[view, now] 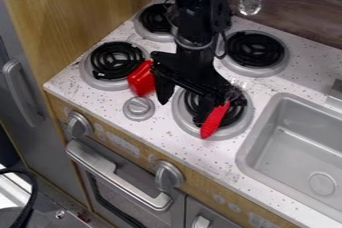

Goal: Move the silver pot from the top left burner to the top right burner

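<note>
Black two-finger gripper (182, 103) hangs open near the black-coiled, grey-rimmed front-right burner (235, 128). Red-handled utensil (214, 121) lies over that burner.

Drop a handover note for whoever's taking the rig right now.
Gripper: fingers apart, over the bottom right burner.
Pot: mostly hidden; probably the silver curve behind the arm, near the top left burner. Can't tell if it sits on that burner.
Nearby: red-handled utensil at the bottom right burner, red item by the bottom left one.
Done: no transfer; pot isn't on the top right burner.
Left: locate pot, grasp, move, release.
</note>
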`<state>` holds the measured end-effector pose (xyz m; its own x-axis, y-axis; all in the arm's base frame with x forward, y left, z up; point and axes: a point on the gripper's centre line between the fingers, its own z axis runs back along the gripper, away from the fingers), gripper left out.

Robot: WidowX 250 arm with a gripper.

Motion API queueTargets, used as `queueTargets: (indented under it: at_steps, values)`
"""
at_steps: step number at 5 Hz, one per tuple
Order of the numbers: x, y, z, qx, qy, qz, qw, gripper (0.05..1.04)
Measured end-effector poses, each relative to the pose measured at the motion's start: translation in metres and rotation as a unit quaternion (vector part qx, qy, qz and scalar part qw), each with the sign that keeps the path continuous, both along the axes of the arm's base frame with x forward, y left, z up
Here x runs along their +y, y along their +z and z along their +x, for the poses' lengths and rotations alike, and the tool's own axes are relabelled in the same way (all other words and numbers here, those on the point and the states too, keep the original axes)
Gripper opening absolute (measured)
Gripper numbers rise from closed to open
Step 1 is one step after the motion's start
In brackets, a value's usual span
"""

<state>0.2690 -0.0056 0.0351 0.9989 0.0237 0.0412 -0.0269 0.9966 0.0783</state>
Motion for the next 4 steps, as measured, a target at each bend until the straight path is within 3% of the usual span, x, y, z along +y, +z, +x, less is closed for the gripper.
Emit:
queueTargets:
  at_steps: [1,2,3,4]
  values:
    - [0.000,-0.007,-0.005,0.015,0.000,0.001,0.9999,0.999]
    - [0.001,-0.015,0.020,0.013,-0.012,0.001,0.9998,0.999]
    - [0.008,-0.019,0.053,-0.010,-0.014,-0.016,0.9997,0.999]
    - [0.014,-0.019,0.086,-0.011,-0.016,-0.008,0.9998,0.999]
